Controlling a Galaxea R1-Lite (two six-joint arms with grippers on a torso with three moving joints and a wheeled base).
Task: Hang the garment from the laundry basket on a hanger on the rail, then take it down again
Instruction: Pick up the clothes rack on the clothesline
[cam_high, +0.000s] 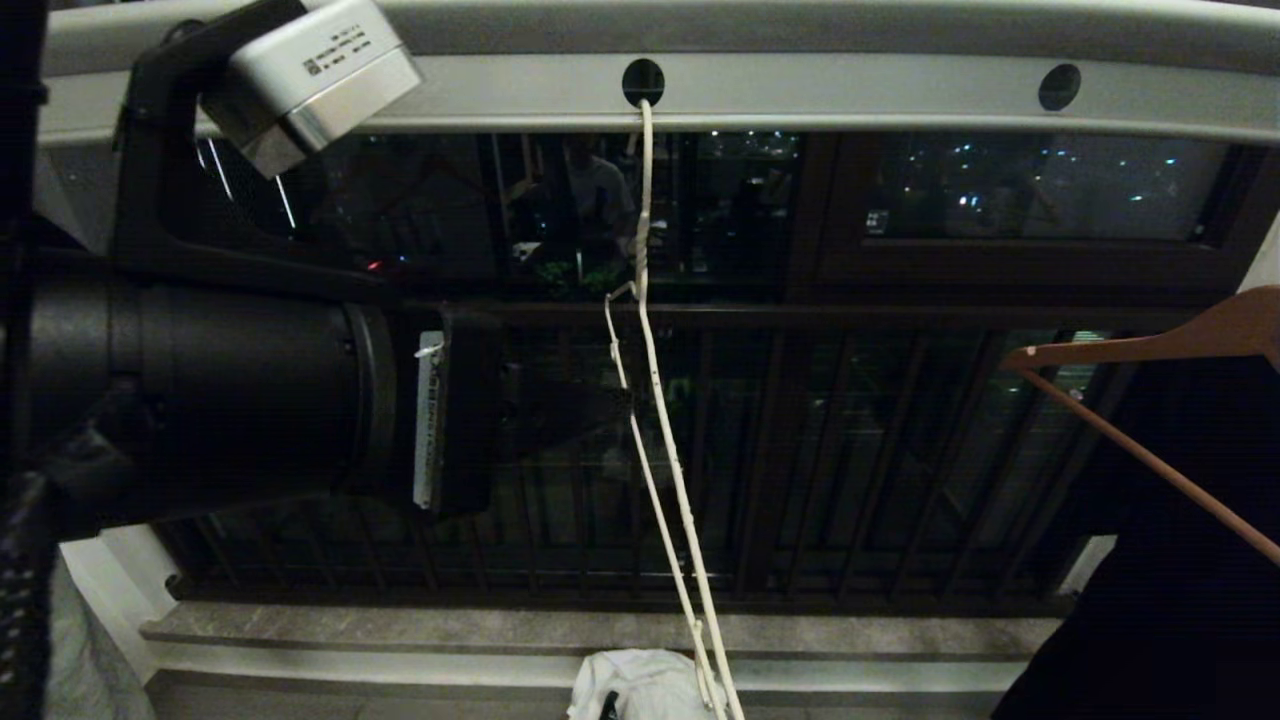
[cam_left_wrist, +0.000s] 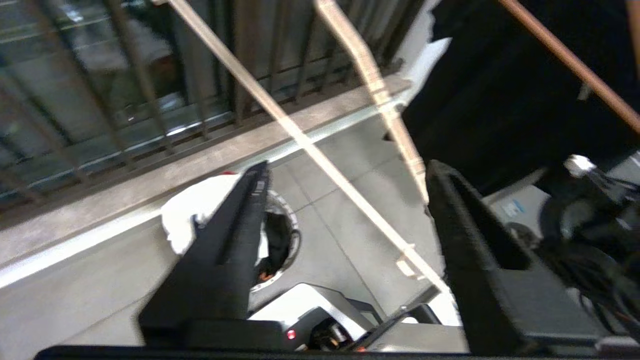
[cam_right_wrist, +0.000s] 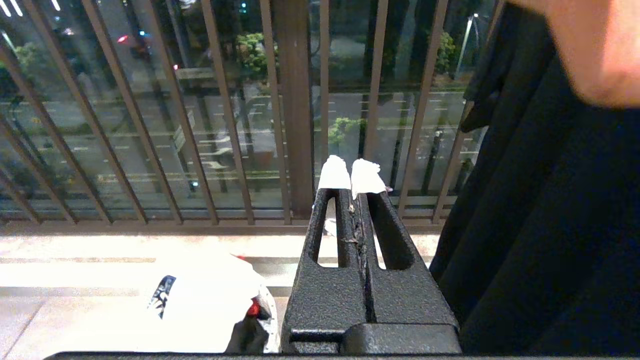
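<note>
Hanger (cam_high: 655, 420) wire, thin and white with chipped paint, dangles from a round hole in the rail (cam_high: 800, 90), its hook at twelve o'clock in the head view and its two strands running down toward six o'clock. It carries nothing. The left gripper (cam_high: 610, 405) is raised at nine o'clock of that wire, its dark tip just beside the strands. In the left wrist view the left gripper (cam_left_wrist: 345, 192) has its jaws spread wide and grips nothing: one strand of the hanger (cam_left_wrist: 320, 150) crosses the gap between the two fingers (cam_left_wrist: 235, 235) on a slant, while the other strand runs down to the inner edge of the far finger; whether it touches there cannot be told.

Below, at six o'clock of the hanger, the garment (cam_high: 640, 685) lies bunched and white over the laundry basket (cam_left_wrist: 285, 235) on the floor by the window sill. The right wrist view shows the garment (cam_right_wrist: 200, 295) with a corner of its dark print, well apart from the right gripper (cam_right_wrist: 350, 180), whose white-tipped fingers are pressed together with nothing between them, low near the window railing (cam_right_wrist: 290, 100). A brown wooden hanger (cam_high: 1150, 400) with a black garment (cam_high: 1180, 560) hangs at three o'clock.
</note>
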